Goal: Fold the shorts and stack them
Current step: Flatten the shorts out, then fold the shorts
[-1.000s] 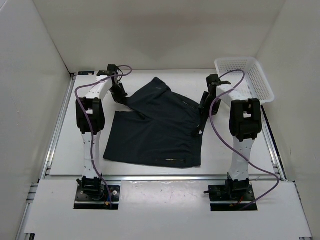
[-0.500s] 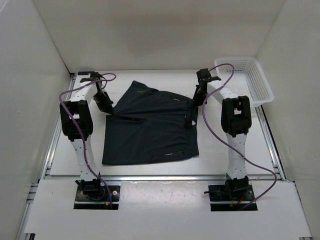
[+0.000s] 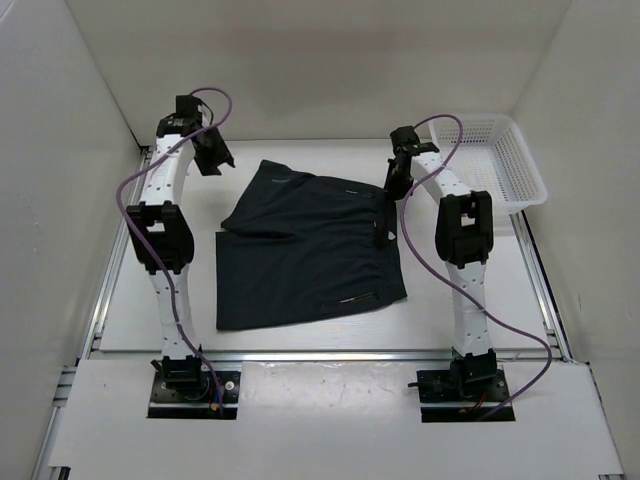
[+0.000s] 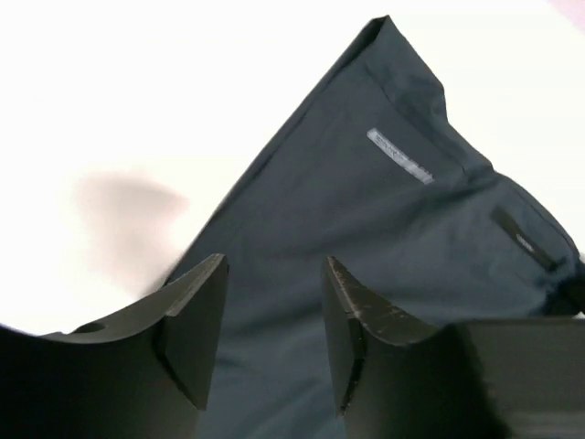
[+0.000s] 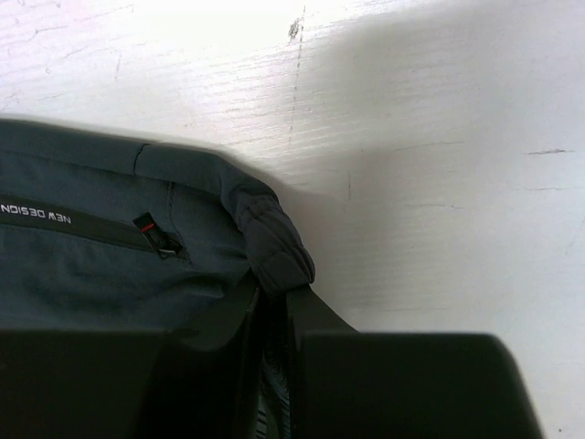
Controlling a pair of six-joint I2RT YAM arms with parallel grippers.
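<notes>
Surface (image 3: 330,160): white and matt, rectangular, set inside a white enclosure. The right wrist view shows fine scratches and one small dark mark (image 5: 297,27) on it.

Enclosure: plain white back wall (image 3: 320,60) and white side panels slanting in on both sides. An aluminium rail (image 3: 108,270) runs along the left edge of the surface, and another runs across the near edge. In front of that is a white front shelf (image 3: 330,410) carrying both arm bases.

Shorts (image 3: 310,250): one dark navy pair, spread near the middle of the surface between the two arms. The far left portion lies spread out. A small light tag (image 4: 399,155) shows on the fabric, and light lettering beside a zip pull shows in the right wrist view.

White basket (image 3: 505,160): mesh-sided, at the far right corner of the surface, apart from the shorts.

Left gripper (image 4: 272,274): raised above the far left corner of the shorts. Its jaws stand apart with nothing between them.

Right gripper (image 5: 274,306): low at the right edge of the shorts. Its jaws are pinched on a bunched fold of the fabric.
</notes>
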